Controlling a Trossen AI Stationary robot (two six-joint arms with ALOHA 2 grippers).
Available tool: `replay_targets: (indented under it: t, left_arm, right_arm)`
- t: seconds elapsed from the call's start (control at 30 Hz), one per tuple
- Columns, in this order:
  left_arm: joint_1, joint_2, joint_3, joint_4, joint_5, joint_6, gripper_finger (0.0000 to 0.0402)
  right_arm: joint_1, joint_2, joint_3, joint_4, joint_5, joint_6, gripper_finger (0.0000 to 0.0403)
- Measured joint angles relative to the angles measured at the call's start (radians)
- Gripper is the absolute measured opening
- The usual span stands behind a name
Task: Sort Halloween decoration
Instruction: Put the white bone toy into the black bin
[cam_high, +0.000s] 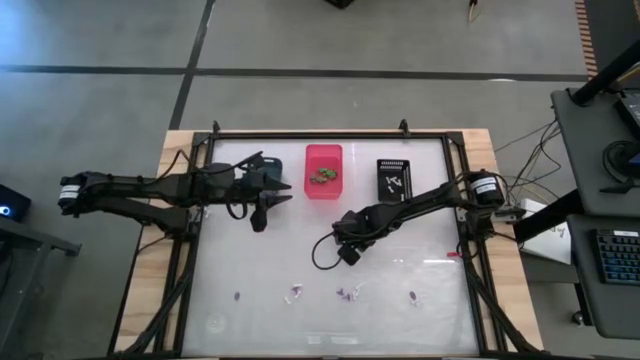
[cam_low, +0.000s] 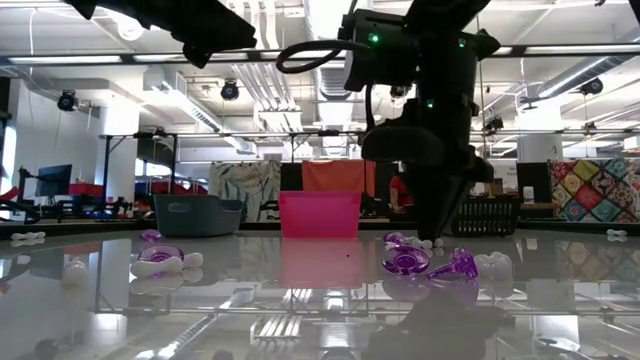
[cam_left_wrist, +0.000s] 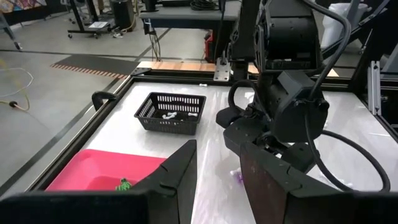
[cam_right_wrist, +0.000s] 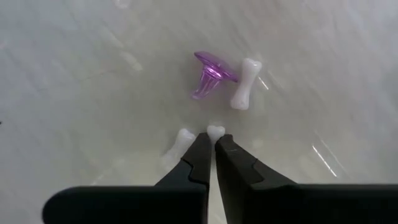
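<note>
My right gripper (cam_right_wrist: 213, 142) points down at the table's middle (cam_high: 350, 254), shut on a tiny white bone trinket (cam_right_wrist: 215, 131). Just beyond it lie a purple trinket (cam_right_wrist: 210, 76) and another white bone (cam_right_wrist: 241, 84), flat on the table. A further white bit (cam_right_wrist: 183, 139) shows beside one finger. More purple and white trinkets (cam_high: 295, 293) (cam_high: 413, 296) lie along the near side. My left gripper (cam_left_wrist: 217, 180) hovers open and empty over the blue-grey bin (cam_high: 276, 168) at the far left. My right gripper pinches the white bone between its two fingertips, coming from above and pointing steeply down. Only the bone's knobbed end (cam_right_wrist: 215, 131) shows past the tips. The fingers hide the rest, and I cannot tell whether it is off the table.
Three bins stand in a row at the far side: the blue-grey one, a pink one (cam_high: 323, 185) with green pieces, and a black basket (cam_high: 394, 190) with white pieces. A black frame (cam_high: 455, 200) borders the table. Bare tabletop lies between the bins and the near trinkets.
</note>
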Motion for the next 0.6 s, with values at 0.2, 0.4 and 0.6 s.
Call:
replay_targets:
  t: [0.2,0.4,0.6]
  left_arm:
    - [0.000,0.000,0.000,0.000,0.000,-0.003,0.0105]
    - [0.000,0.000,-0.012,0.004,0.001,-0.019,0.0105]
    - [0.000,0.000,-0.017,0.005,0.002,-0.042,0.0105]
  right_arm:
    - [-0.002,-0.081,0.006,-0.032,0.041,-0.018,0.0009]
    - [-0.012,-0.185,0.013,-0.060,0.141,-0.074,0.0009]
    - [-0.073,-0.288,0.010,-0.087,0.270,-0.158,0.0009]
